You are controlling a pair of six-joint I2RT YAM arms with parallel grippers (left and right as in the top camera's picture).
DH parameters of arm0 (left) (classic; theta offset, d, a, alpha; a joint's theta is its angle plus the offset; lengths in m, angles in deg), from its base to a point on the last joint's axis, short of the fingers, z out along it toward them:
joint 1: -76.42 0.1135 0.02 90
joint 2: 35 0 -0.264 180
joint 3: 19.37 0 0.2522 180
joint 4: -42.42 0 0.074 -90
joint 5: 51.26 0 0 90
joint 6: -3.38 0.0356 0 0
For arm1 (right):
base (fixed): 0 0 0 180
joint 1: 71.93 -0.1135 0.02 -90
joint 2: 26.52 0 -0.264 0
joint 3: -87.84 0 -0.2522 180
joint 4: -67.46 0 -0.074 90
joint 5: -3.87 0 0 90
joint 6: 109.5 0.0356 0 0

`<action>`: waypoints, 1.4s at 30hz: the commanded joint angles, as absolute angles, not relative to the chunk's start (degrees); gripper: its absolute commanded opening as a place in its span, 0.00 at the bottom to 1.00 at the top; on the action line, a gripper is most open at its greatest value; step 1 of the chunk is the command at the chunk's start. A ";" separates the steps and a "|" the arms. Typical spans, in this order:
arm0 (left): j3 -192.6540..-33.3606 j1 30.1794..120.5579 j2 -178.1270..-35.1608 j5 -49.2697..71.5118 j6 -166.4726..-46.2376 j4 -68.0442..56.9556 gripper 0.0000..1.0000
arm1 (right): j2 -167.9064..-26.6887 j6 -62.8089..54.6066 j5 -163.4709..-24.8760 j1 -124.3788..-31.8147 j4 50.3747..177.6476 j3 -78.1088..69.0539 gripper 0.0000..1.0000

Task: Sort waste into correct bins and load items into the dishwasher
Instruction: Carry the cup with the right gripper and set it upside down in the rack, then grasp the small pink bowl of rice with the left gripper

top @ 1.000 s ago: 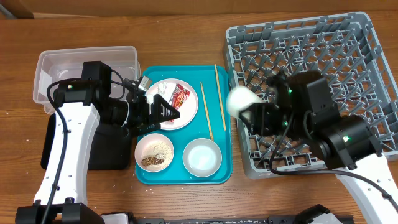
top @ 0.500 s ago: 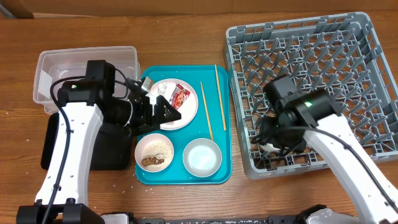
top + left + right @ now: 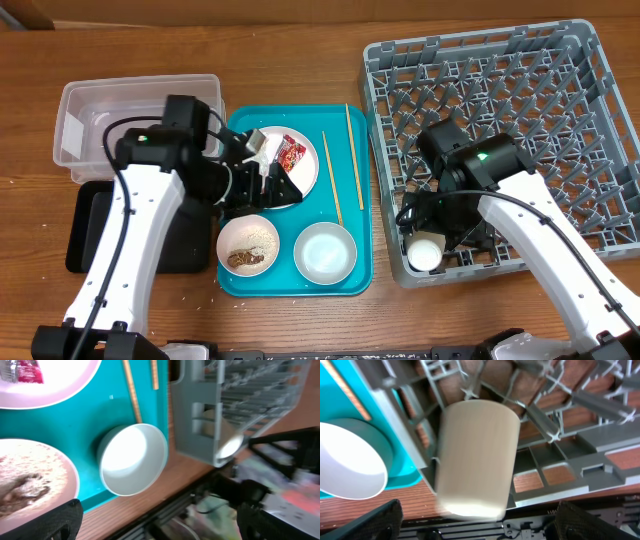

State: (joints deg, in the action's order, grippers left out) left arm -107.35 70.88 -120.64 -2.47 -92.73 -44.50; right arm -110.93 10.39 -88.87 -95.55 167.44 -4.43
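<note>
The small white cup (image 3: 425, 252) stands upside down in the front-left corner of the grey dish rack (image 3: 560, 60). In the right wrist view the cup (image 3: 477, 455) rests on the rack grid (image 3: 580, 405). My right gripper (image 3: 480, 522) is open, its fingers wide of the cup; from overhead the gripper (image 3: 440, 225) is just above it. My left gripper (image 3: 278, 185) is open and empty over the pinkish-white plate (image 3: 300, 180), which holds the red wrapper (image 3: 291, 154). A dish of rice and brown scraps (image 3: 248, 245), the pale bowl (image 3: 325, 252) and two chopsticks (image 3: 331, 178) lie on the teal tray (image 3: 345, 285).
The clear tub (image 3: 90, 110) stands at the back left, with the black tray (image 3: 85, 225) in front of it, partly under my left arm. A few rice grains lie on the table near the teal tray's front-left corner. The napkin does not show.
My right arm carried the cup from the rack's left edge to its front-left corner, where the cup now stands with the jaws open. My left arm shifted right over the plate.
</note>
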 commanded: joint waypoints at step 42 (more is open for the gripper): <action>-106.76 41.96 -132.36 47.93 -122.02 -41.55 0.81 | -107.65 10.28 -89.00 -95.48 161.67 13.56 0.91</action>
